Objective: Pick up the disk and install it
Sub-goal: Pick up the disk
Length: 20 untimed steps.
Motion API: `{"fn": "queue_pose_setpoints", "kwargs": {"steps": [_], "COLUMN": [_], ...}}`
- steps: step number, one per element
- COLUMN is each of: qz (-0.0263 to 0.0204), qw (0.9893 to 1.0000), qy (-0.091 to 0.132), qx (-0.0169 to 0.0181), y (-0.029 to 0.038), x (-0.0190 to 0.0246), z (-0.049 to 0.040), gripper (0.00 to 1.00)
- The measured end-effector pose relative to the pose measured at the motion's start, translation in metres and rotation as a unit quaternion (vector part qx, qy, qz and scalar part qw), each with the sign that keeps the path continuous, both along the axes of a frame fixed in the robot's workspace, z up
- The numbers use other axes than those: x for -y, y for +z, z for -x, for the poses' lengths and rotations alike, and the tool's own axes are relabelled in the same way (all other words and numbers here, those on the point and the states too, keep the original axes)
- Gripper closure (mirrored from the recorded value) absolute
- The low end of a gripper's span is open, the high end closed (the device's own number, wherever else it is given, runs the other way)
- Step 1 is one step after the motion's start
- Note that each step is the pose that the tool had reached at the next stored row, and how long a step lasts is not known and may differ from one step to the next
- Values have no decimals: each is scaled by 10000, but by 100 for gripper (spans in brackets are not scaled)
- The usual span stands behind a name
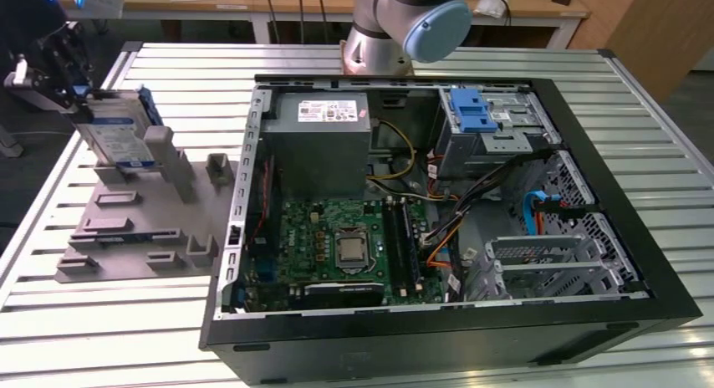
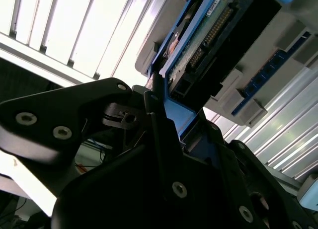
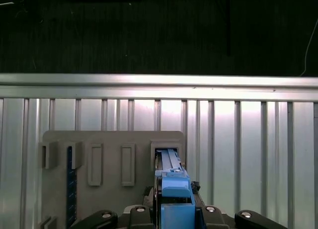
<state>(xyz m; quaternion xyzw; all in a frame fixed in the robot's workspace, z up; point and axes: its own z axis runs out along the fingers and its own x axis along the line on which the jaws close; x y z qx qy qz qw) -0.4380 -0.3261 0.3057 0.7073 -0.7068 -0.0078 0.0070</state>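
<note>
The disk [image 1: 115, 133] is a silver drive with a blue-and-white label and a blue bracket. It stands on edge at the far end of a grey slotted fixture [image 1: 134, 229], at the exterior view's left. My gripper [image 1: 84, 95] sits at the disk's upper end and is shut on it. In the first wrist view the disk's blue bracket [image 3: 173, 184] runs between my gripper's [image 3: 174, 206] jaws, with its far end in a fixture [image 3: 109, 139] slot. The second wrist view shows a black finger [image 2: 158, 129] pressed against the disk's [image 2: 208, 35] blue edge.
An open computer case [image 1: 624, 304] lies on the slatted metal table [image 1: 112, 338], to the right of the fixture in the exterior view. Inside are a grey power supply [image 1: 318, 141], a green mainboard [image 1: 334, 246], cables and a drive bay with a blue latch [image 1: 474, 112]. The arm's base [image 1: 390, 28] stands behind the case.
</note>
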Motion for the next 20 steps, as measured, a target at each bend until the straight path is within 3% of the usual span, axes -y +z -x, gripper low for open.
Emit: {"fn": "queue_pose_setpoints", "kwargs": {"steps": [20], "qz": [-2], "qw": [10000], "qy": [0], "qx": [0], "y": [87], "x": [0], "z": [1], "gripper": [64]}}
